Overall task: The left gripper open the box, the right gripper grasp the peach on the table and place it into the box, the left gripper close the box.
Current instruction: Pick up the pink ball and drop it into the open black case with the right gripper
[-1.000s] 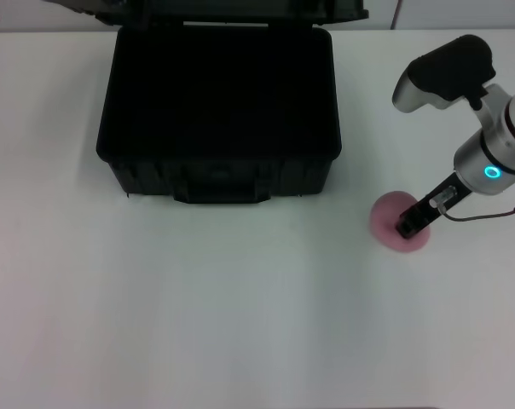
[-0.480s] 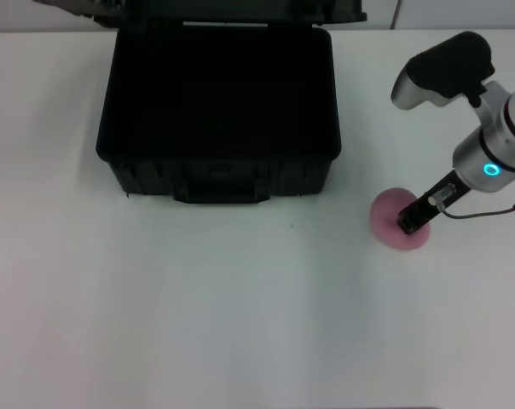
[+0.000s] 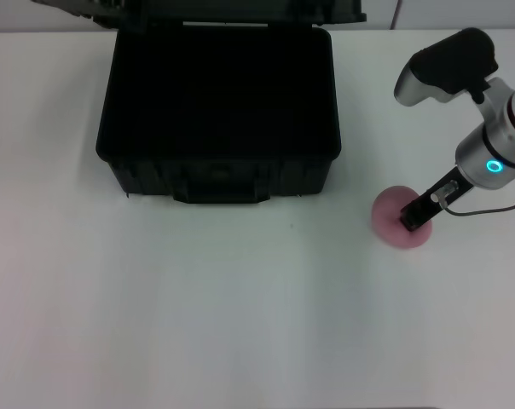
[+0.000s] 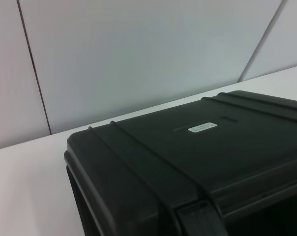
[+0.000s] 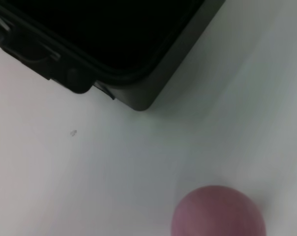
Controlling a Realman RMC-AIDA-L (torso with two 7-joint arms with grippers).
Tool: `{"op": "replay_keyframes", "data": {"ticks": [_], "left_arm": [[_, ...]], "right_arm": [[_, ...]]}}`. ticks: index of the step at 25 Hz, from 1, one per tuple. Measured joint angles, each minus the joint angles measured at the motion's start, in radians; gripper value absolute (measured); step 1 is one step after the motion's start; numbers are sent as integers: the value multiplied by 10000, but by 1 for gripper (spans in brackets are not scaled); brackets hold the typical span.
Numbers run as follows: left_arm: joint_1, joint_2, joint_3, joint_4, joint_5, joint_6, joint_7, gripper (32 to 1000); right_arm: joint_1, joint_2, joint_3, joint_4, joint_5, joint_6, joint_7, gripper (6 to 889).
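The right pincer (image 3: 408,223) is pressing down over the peach (image 3: 392,221) at the right edge of the head view; whether its fingers are gripping yet, I cannot tell. The peach is sitting on the white worktop (image 3: 240,307), well apart from the black case (image 3: 216,102) at upper centre, whose lid is standing open. So opening is done; grasping, placing and closing remain. The left pincer is partly in sight at the top left edge of the head view, at the open lid.
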Motion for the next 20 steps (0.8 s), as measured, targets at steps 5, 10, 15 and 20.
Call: {"op": "replay_keyframes", "data": {"ticks": [5, 10, 15, 20], "left_arm": [[13, 0, 0, 0, 0, 10, 1, 361], [93, 10, 1, 0, -1, 10, 2, 361], [129, 19, 0, -1, -1, 0, 2, 361], [134, 24, -1, 0, 1, -6, 2, 361]], "right_arm": [[4, -4, 15, -171, 3, 57, -5, 49], [-85, -19, 635, -1040, 260, 757, -291, 51], [-160, -36, 1448, -1650, 1145, 1656, -866, 53], [-412, -188, 1689, -2888, 1780, 2401, -934, 55]]}}
